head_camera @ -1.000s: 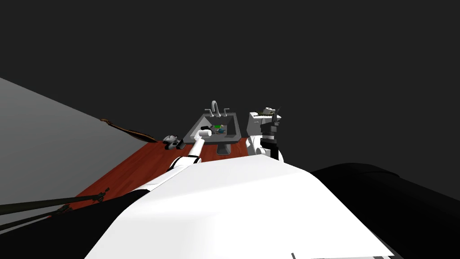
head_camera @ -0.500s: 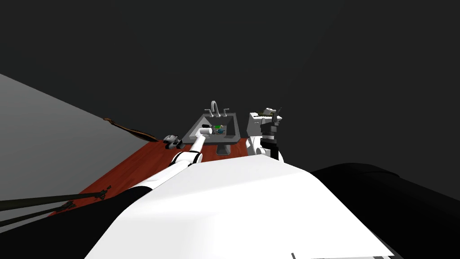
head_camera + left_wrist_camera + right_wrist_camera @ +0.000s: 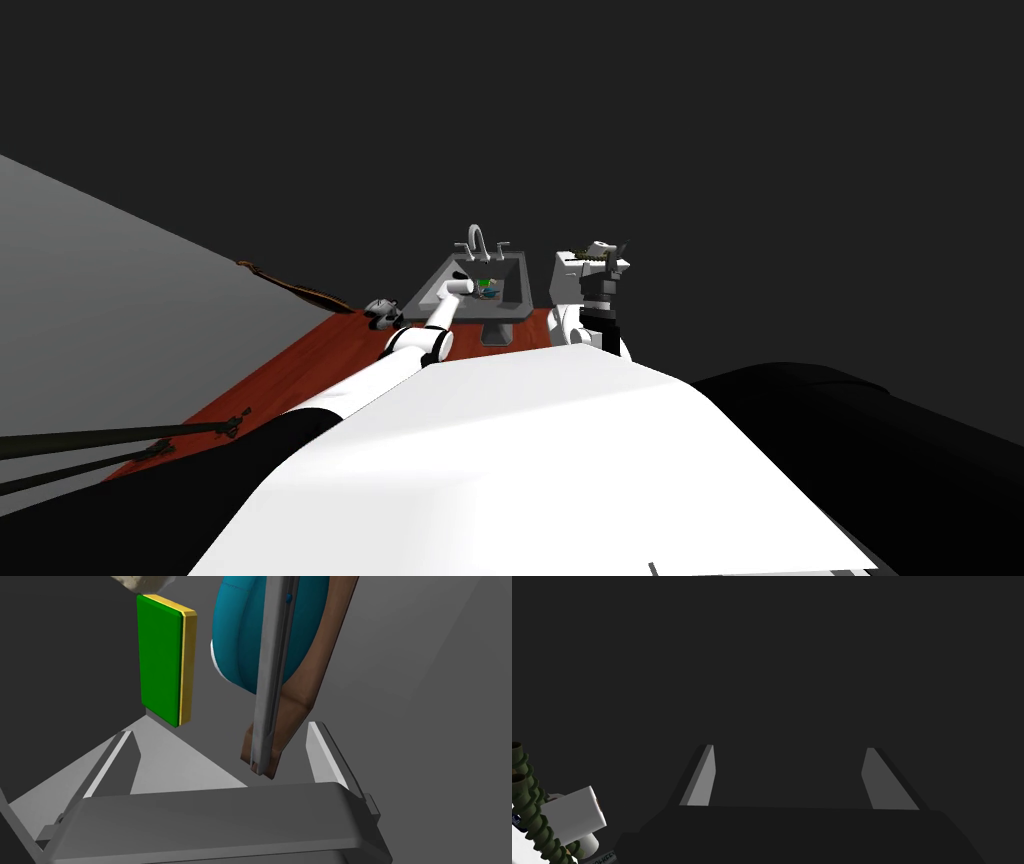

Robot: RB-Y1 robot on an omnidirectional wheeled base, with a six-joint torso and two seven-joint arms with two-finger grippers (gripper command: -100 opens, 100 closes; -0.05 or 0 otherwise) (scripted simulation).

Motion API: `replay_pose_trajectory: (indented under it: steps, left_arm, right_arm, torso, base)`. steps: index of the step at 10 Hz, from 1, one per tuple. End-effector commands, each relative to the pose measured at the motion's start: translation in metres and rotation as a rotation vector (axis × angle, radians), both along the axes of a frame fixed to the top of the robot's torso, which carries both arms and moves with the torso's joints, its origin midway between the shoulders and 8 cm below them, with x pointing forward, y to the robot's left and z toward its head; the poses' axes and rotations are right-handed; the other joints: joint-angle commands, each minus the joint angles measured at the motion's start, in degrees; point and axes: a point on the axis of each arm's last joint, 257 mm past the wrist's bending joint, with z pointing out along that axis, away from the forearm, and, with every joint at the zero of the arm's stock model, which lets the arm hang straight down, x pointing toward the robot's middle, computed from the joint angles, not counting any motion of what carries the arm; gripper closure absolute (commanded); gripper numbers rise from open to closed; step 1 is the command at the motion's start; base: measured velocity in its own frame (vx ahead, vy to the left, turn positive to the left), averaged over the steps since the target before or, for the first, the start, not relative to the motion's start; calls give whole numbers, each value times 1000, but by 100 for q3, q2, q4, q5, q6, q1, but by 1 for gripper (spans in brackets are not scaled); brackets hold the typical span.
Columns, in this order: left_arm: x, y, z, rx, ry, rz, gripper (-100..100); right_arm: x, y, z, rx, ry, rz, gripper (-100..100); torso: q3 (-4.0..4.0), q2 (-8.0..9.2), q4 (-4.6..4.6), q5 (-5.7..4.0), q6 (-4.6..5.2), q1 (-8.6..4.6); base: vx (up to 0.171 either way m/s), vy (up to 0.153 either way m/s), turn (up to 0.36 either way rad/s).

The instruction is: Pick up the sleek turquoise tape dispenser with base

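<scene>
- Head view: a grey square sink basin [image 3: 432,292] with a curved grey tap [image 3: 478,240] at its far edge stands on a pedestal over a red-brown wooden floor [image 3: 300,375].
- My left arm reaches over the basin's near left corner, and my left gripper [image 3: 469,288] is inside the basin. Small green and teal bits lie by it, too small to tell apart here.
- My right arm [image 3: 598,295] stands upright beside a white box-shaped tank [image 3: 568,275], to the right of the basin.
- Left wrist view: my left gripper's blades are spread apart, holding nothing.
- The turquoise rounded tape dispenser with a brown base and a grey strip [image 3: 235,641] lies on the basin's grey bottom. Its narrow brown end lies between my two fingers [image 3: 325,753], nearer this one, touching neither.
- A flat green slab with a yellow edge [image 3: 162,658] stands just beside the dispenser, against the basin's dark wall.
- Right wrist view: my right gripper [image 3: 792,778] is spread open and empty before an empty dark background.
- A white cylinder [image 3: 574,816] and a dark green twisted stem [image 3: 532,816] lie beside it.
</scene>
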Motion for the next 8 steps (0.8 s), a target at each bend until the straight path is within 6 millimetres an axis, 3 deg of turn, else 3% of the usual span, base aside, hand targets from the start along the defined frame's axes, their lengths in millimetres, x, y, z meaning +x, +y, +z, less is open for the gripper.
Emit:
replay_pose_trajectory:
  steps: [1,8]
  left_arm:
    - [-3,2,-6,1,32,9,-100]
    - [-8,-2,-12,6,154,52,-100]
  right_arm:
    - [0,0,0,0,0,0,0]
    - [0,0,0,0,0,0,0]
  torso:
    - [0,0,0,0,0,0]
    - [-1,0,-1,1,0,7]
  base:
    - [18,-38,22]
    - [23,-36,28]
